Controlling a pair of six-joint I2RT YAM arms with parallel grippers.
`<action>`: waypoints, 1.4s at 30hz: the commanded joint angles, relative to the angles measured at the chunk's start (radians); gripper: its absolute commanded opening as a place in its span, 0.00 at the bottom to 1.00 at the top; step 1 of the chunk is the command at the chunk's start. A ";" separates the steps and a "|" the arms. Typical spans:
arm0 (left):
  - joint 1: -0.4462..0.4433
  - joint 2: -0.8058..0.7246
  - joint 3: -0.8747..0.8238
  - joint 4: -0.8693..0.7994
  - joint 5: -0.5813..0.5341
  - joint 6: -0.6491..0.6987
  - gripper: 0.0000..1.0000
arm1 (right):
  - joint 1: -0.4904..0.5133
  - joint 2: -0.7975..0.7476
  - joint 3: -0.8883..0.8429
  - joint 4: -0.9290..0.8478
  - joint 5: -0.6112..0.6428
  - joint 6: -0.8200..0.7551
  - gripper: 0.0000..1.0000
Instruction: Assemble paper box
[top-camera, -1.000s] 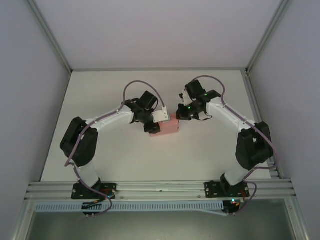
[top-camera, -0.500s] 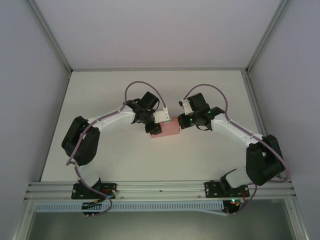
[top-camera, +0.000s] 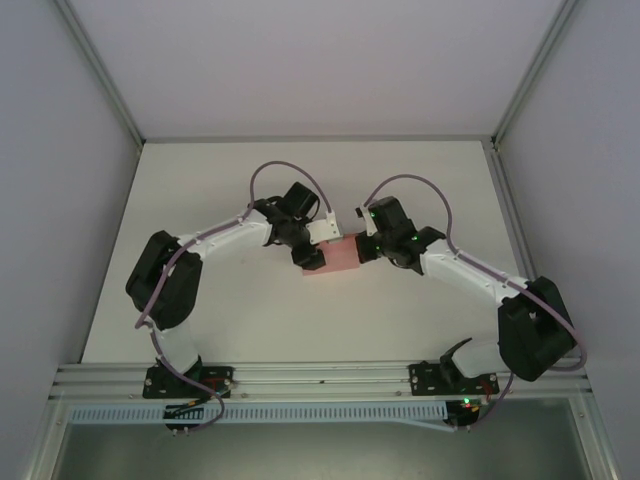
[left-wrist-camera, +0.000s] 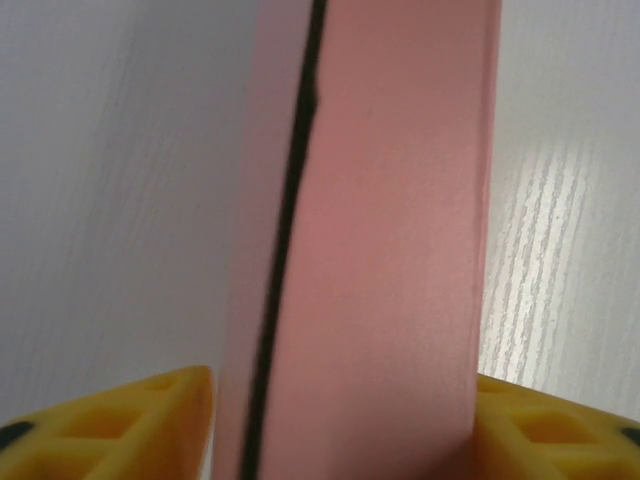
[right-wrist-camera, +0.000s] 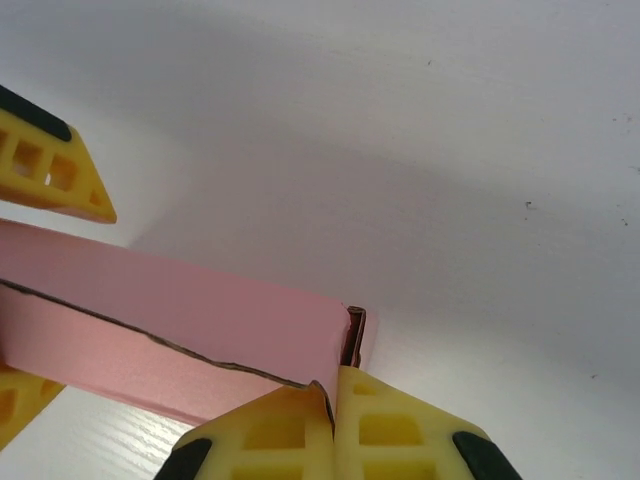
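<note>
The paper box (top-camera: 340, 256) is a small pink rectangular card box. It lies near the middle of the white desk (top-camera: 420, 180), between the two claws. In the left wrist view a dark seam (left-wrist-camera: 290, 250) runs along its length where two panels meet. The right wrist view shows an end flap (right-wrist-camera: 356, 335) with a brown cut edge standing slightly ajar.

The left claw (top-camera: 312, 252) straddles the box's left end, its yellow fingers (left-wrist-camera: 150, 420) just beside each long side. Whether they press the card is hard to tell. The right claw (right-wrist-camera: 333, 400) is closed, with its tips together against the box's right end corner. From above, both claws cover the box's ends.
</note>
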 joint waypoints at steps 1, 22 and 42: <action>0.005 -0.012 0.012 0.017 0.002 -0.038 0.72 | 0.034 0.036 -0.077 -0.051 0.005 0.093 0.00; 0.004 -0.029 -0.041 0.000 0.023 -0.030 0.73 | 0.054 -0.039 -0.140 -0.013 0.032 0.161 0.05; 0.000 -0.001 -0.040 -0.016 0.000 0.019 0.42 | 0.052 -0.088 0.097 -0.130 0.105 0.098 0.45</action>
